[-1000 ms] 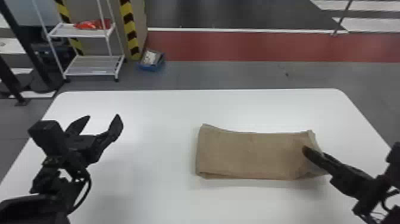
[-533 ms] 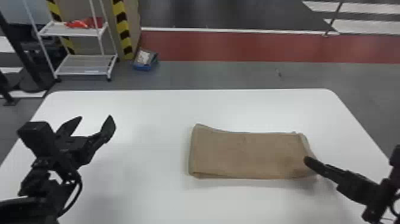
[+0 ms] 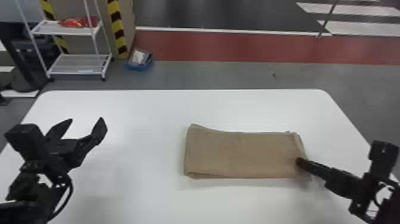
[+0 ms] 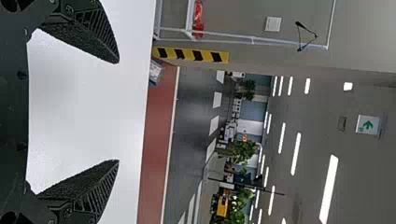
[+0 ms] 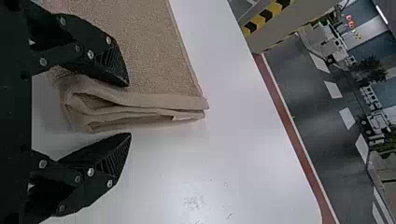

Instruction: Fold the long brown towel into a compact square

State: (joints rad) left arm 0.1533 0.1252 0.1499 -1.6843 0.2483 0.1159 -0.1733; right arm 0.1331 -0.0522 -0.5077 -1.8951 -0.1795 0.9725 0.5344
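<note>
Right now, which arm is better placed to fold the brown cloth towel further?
Probably the right: its open black gripper straddles the right end of the towel, while the open left gripper is well away.

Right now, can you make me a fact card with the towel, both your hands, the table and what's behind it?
Towel: brown, lying folded in a long rectangle
Square yet: no, wider than it is deep
Left hand: over the table's left side, fingers open, holding nothing
Right hand: at the towel's right end, fingers apart, layered edge showing between them
Table: white, rounded far corners
Behind table: white rack with something red on its upper shelf; blue box on the floor
</note>
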